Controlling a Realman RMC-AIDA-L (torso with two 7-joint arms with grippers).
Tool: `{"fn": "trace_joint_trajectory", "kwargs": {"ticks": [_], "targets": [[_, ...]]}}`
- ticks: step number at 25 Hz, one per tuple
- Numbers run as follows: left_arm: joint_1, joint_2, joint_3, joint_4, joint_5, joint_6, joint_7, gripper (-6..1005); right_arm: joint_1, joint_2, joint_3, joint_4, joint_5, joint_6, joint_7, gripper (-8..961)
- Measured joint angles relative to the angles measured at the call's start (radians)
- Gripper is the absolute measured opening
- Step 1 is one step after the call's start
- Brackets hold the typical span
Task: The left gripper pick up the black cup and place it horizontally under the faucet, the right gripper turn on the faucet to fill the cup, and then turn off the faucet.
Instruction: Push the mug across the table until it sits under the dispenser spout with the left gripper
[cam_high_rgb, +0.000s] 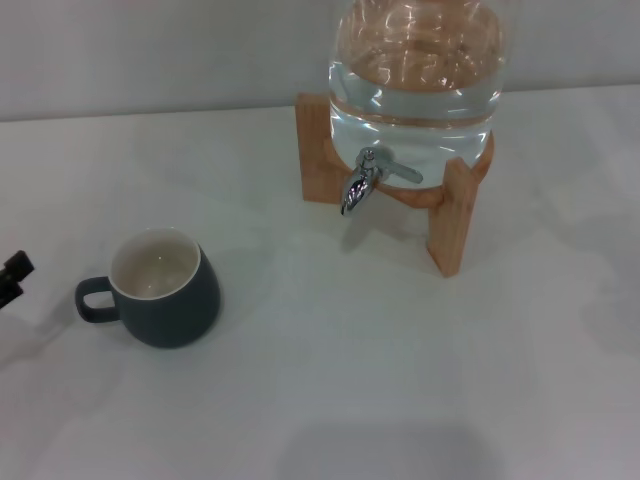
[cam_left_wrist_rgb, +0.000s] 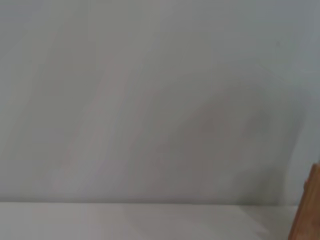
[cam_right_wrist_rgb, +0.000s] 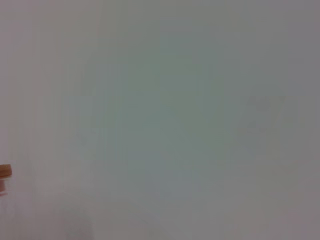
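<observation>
Left gripper (cam_high_rgb: 12, 277) shows only as two dark finger tips at the head view's edge, just beside the black cup's handle but apart from it; whether those tips are spread or pressed together cannot be told. Nothing held. Black cup (cam_high_rgb: 163, 287) stands upright on the white table (cam_high_rgb: 330, 380), cream inside showing, empty as far as can be seen, loop handle turned toward the left gripper. The cup sits well apart from the faucet (cam_high_rgb: 362, 184), to the left of it and nearer the robot. Faucet hangs from the clear water jar (cam_high_rgb: 415, 75), spout down, thin lever lying out to the side; no water seen running. The jar rests on a wooden stand (cam_high_rgb: 450, 215). Right gripper not seen in any view. Step in hand, by my reading: the approach to the cup, grasp not yet made. Next move calls for closing in on the cup's body or handle, then carrying it under the spout. Table is plain and white; a pale wall (cam_high_rgb: 150, 50) rises behind the jar.
</observation>
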Motion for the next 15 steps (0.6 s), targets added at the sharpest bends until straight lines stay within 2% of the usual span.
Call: {"fn": "trace_joint_trajectory", "kwargs": {"ticks": [6, 15], "targets": [[-0.016, 0.000, 0.011, -0.050, -0.004, 0.022, 0.069, 891, 0.000, -0.001, 0.005, 0.000, 0.000, -0.001, 0.000, 843], [-0.018, 0.000, 0.014, -0.058, -0.040, 0.014, 0.119, 892, 0.003, -0.006, 0.014, 0.000, 0.000, -0.004, -0.003, 843]]}}
